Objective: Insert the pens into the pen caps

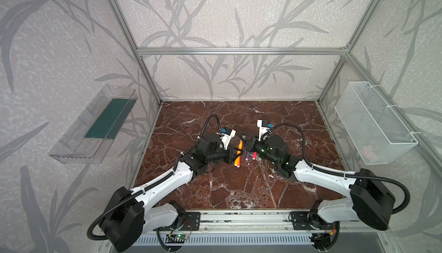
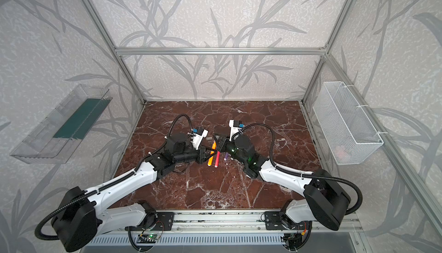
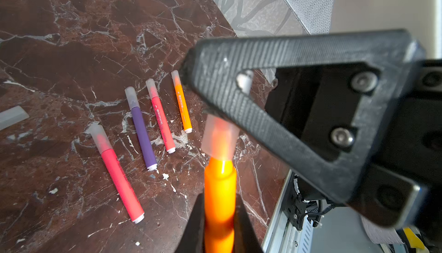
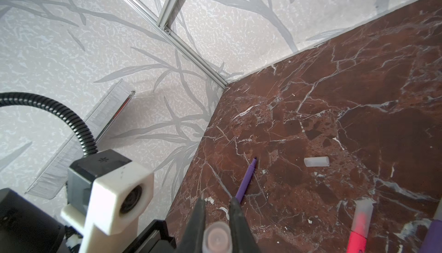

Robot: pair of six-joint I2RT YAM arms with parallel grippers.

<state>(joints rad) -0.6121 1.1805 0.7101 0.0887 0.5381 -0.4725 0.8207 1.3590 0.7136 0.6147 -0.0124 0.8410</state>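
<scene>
Past the left gripper, four pens (image 3: 141,132) lie, apparently all capped.

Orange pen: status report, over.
Left hand shut on orange pen. Right hand shut on pen cap, over its tip. Purple pen, spare cap lie loose beyond.

Orange pen (image 3: 218,192) blurred — rear end cropped off.

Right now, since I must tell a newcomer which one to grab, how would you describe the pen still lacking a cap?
Find the red-brown marble table. Just beyond the right gripper lies a purple pen, with a loose cap lying apart from it. Unlike the capped pens on the table, its pointed tip is bare.
</scene>
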